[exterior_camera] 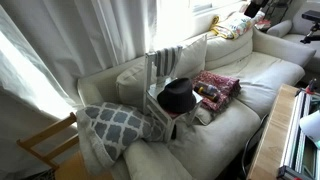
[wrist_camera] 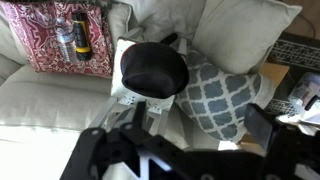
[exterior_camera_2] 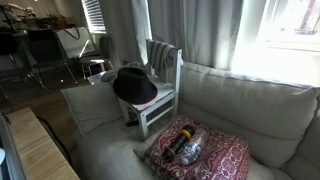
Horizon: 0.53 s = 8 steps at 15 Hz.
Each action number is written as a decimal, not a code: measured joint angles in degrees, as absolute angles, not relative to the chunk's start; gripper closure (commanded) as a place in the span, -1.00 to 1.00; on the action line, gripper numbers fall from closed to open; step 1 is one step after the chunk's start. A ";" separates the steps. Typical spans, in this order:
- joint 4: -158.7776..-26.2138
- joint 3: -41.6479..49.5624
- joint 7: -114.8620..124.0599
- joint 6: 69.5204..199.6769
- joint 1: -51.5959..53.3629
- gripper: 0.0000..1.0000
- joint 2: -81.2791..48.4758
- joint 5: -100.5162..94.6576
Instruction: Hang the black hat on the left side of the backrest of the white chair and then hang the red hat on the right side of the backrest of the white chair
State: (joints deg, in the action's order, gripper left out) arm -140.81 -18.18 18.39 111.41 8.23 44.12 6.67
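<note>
While your gripper hangs spread and empty above it, the black hat sits crown-up on the white chair seat; it looks light and soft, so pinch the near brim, not the dome

Room above the hat is open, but a pillow crowds the chair on one side and a red cloth the other.

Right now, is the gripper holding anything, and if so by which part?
Nothing is held. The gripper hangs open above the black hat, which lies on the white chair's seat.
</note>
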 measured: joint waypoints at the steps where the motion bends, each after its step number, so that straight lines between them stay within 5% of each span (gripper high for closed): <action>1: -140.81 -18.18 18.39 111.41 8.23 -1.00 44.11 6.67; 8: -140.93 -18.18 19.16 111.81 8.07 -1.00 43.93 6.69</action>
State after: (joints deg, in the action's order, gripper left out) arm -140.93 -18.18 19.16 111.81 8.07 43.93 6.69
